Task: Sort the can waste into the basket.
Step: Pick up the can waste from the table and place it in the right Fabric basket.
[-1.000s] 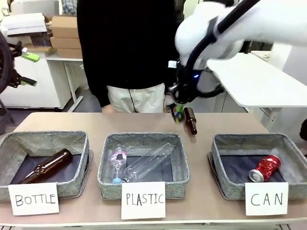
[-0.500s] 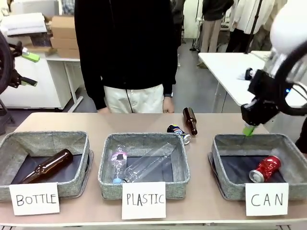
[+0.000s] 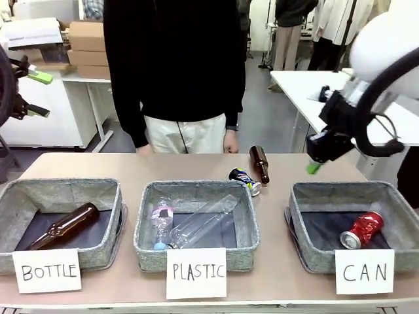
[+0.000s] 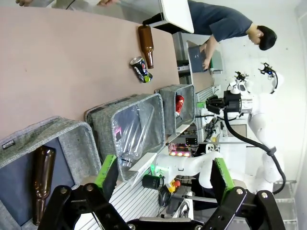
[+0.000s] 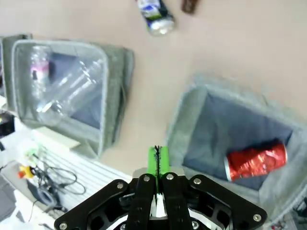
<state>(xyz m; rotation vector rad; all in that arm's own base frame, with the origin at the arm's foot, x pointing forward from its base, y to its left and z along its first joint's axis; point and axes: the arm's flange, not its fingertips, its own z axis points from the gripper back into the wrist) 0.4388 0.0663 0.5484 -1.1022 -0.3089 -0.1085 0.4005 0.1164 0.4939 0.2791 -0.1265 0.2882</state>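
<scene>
With my right hand [image 3: 314, 167] pinched shut and empty by the CAN basket [image 3: 314, 258], I figured I'd open wide and grab the blue can [image 3: 243, 178] off the desk [image 3: 275, 275] without bumping the brown bottle [image 3: 259, 163].

You can read 3 handwritten white cards: the "BOTTLE" card [image 3: 46, 271] stands on the front of the left basket [image 3: 65, 186]; the "PLASTIC" card [image 3: 196, 273] on the middle basket [image 3: 196, 188]; the "CAN" card [image 3: 364, 271] on the right basket [image 3: 347, 190]; print on the blue can [image 3: 245, 180] is too small to read.

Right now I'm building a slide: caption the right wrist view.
Shut right gripper by grey woven basket holding crushed red can; dark blue crushed can outside on table.
</scene>
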